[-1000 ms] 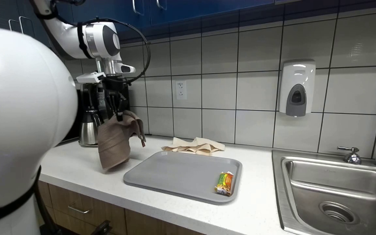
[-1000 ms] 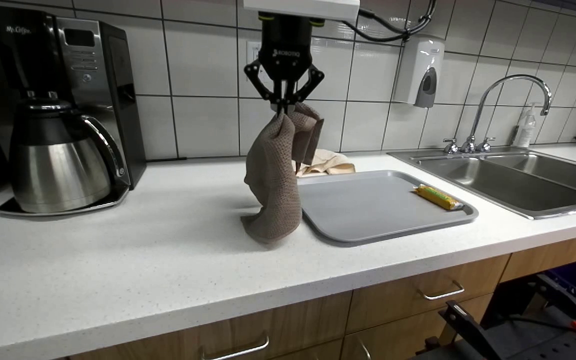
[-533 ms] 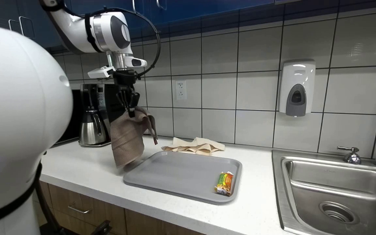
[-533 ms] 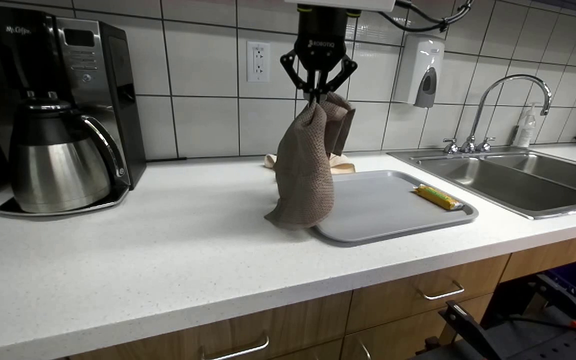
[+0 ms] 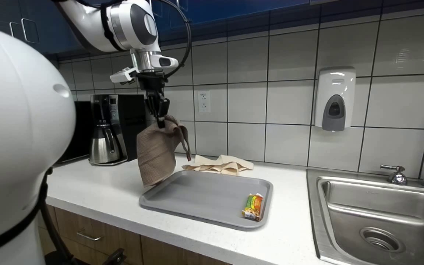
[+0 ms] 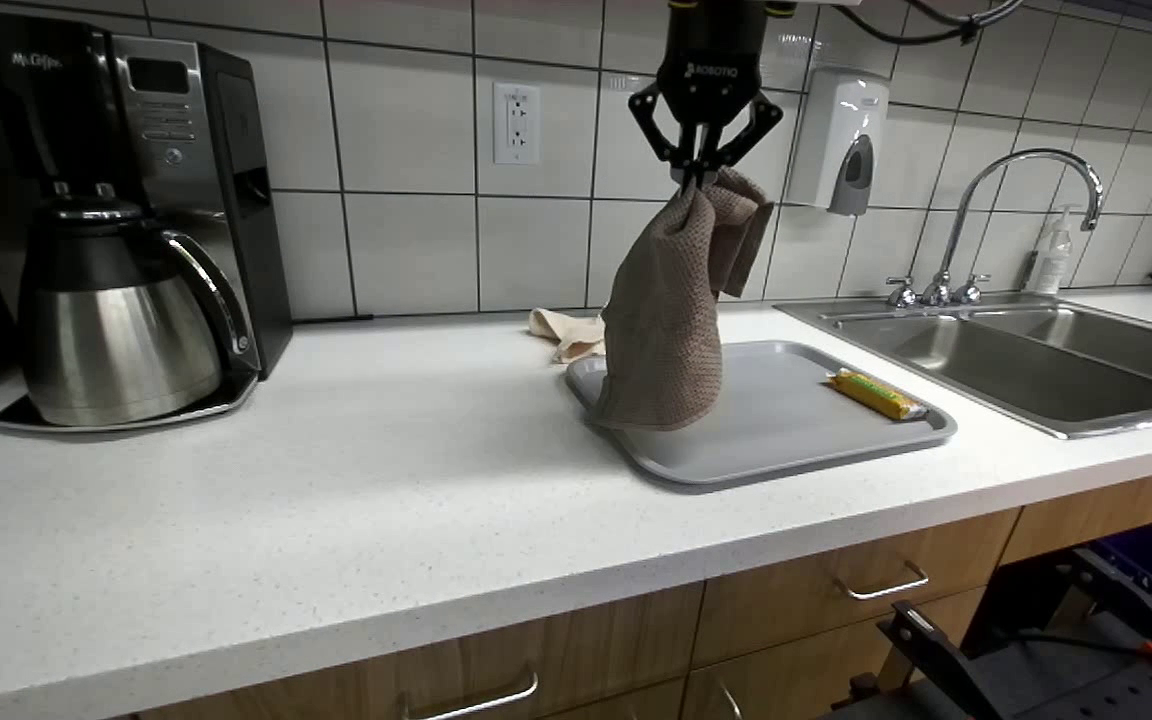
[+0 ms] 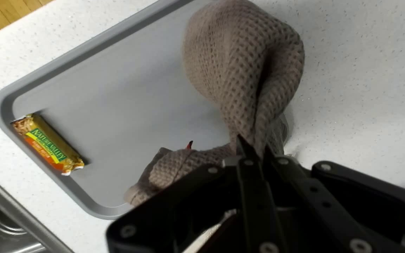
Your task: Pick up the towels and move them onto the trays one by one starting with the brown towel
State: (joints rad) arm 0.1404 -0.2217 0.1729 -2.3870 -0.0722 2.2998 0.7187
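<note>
My gripper [image 5: 161, 124] is shut on the brown towel [image 5: 156, 154] and holds it by a pinched upper part. In an exterior view the gripper [image 6: 694, 180] points down and the brown towel [image 6: 666, 320] hangs over one end of the grey tray [image 6: 786, 420]. In the wrist view the towel [image 7: 230, 59] bunches between the fingertips [image 7: 246, 149], with a fold out to one side over the tray [image 7: 118, 98]. Whether its hem touches the tray I cannot tell. A cream towel [image 5: 223, 163] lies crumpled behind the tray; in an exterior view the brown towel partly hides it [image 6: 571, 330].
A wrapped snack bar [image 5: 253, 207] lies on the tray, at the end by the sink [image 5: 374, 217]. A coffee maker with a steel carafe [image 6: 126, 340] stands beyond the opposite end. A tiled wall with a soap dispenser [image 5: 335, 99] is behind; blue cabinets [image 5: 234, 14] hang above.
My gripper has carried the brown towel toward the tray and slightly up. Its lower end moved from above the counter to over the tray's end. The cream towel, tray and bar stayed put.
</note>
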